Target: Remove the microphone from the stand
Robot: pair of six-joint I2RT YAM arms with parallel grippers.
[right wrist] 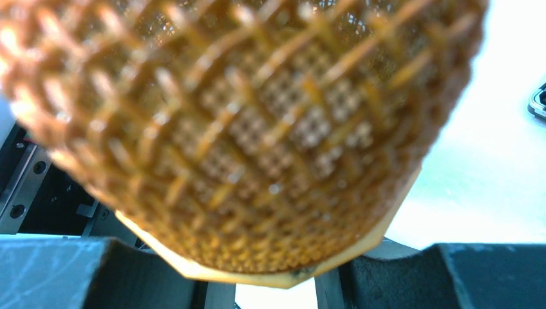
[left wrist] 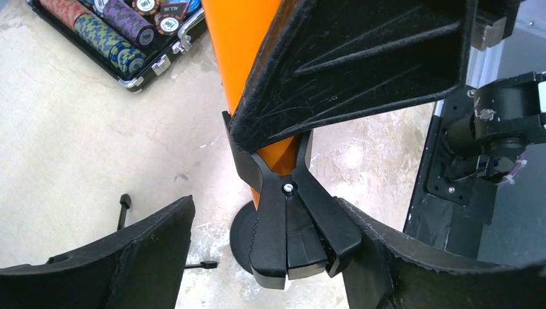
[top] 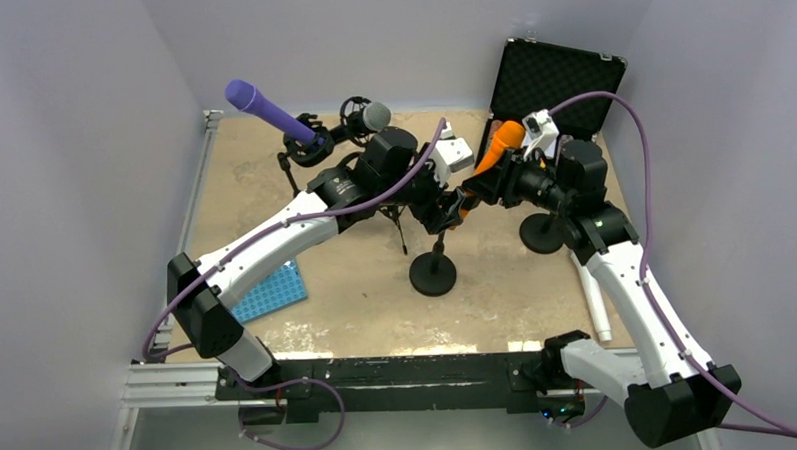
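An orange microphone (top: 502, 141) sits tilted in the black clip (left wrist: 290, 219) of a stand with a round base (top: 432, 274). My right gripper (top: 478, 190) is shut on the microphone's orange body just above the clip; one of its fingers (left wrist: 360, 71) crosses the body (left wrist: 244, 51). In the right wrist view the mesh head (right wrist: 244, 129) fills the frame above the right gripper (right wrist: 277, 290). My left gripper (left wrist: 265, 203) is open and straddles the clip's handles; its right finger (left wrist: 412, 264) touches one handle and its left finger (left wrist: 129, 257) stands apart. It shows in the top view (top: 444, 211) too.
A purple microphone (top: 265, 110) and a grey microphone (top: 371, 116) stand on tripod stands at the back. An open black case (top: 554, 74) holds poker chips (left wrist: 109, 32). A second round base (top: 543, 233), a white tube (top: 595, 303) and a blue rack (top: 267, 293) lie on the table.
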